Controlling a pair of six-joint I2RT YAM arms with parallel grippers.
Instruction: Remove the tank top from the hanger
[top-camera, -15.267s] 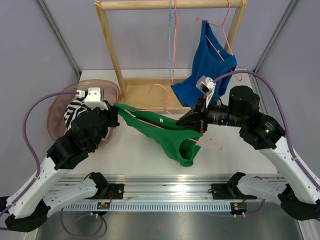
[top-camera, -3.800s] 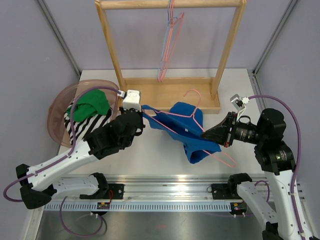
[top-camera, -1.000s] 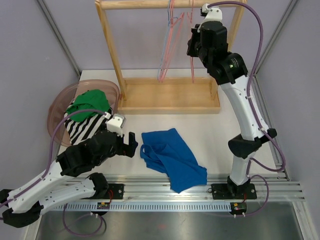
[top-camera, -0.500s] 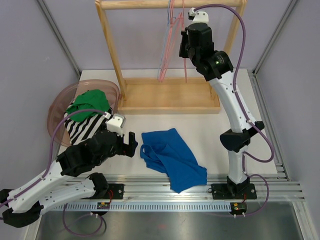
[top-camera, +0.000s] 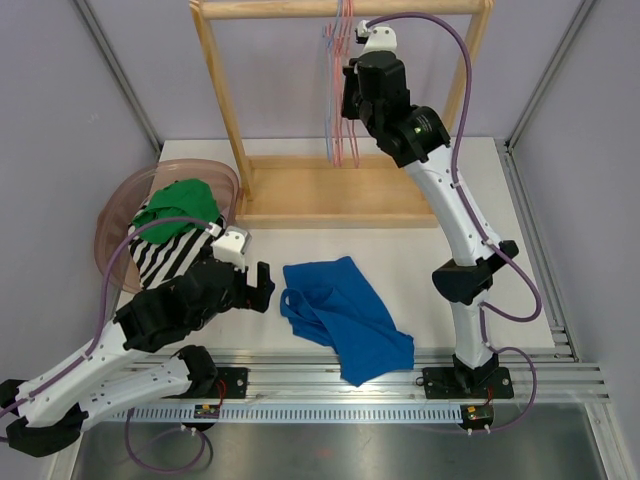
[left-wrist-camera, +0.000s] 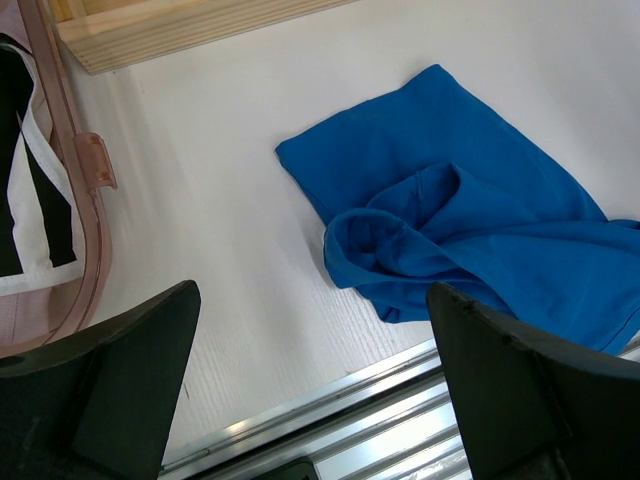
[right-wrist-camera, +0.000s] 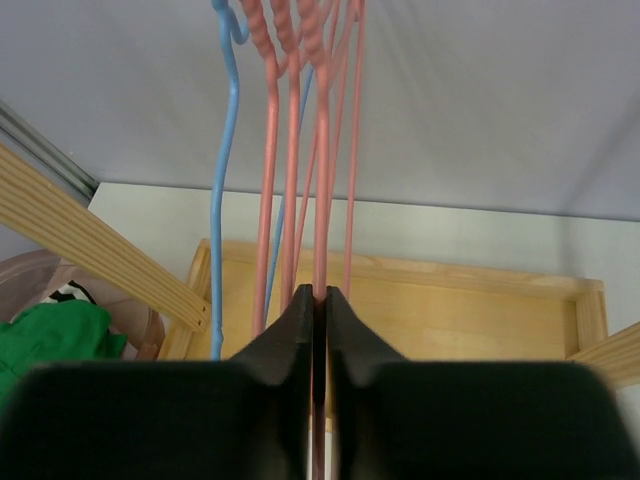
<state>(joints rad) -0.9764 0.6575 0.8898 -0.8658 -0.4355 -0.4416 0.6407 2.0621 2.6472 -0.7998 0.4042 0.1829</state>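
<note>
The blue tank top (top-camera: 345, 315) lies crumpled on the white table, off any hanger, and it fills the right half of the left wrist view (left-wrist-camera: 470, 220). My left gripper (top-camera: 265, 285) sits just left of it, open wide with nothing between its fingers (left-wrist-camera: 312, 292). My right gripper (top-camera: 350, 98) is up at the wooden rack's top rail, jaws shut on the wire of a bare pink hanger (right-wrist-camera: 322, 150) that hangs among other pink hangers (top-camera: 350, 40); the jaw tips (right-wrist-camera: 319, 292) pinch the wire.
The wooden rack (top-camera: 340, 8) stands at the back, with a blue hanger (right-wrist-camera: 222, 200) beside the pink ones. A pink basket (top-camera: 112, 215) at the left holds a green garment (top-camera: 178, 205) and a striped one (top-camera: 165, 258). A metal rail runs along the near edge.
My right arm has slid left along the top rail with the pink hanger, bunching it against the other hangers. The left arm has moved down and opened its gripper, and the tank top has gone from the rack to the table.
</note>
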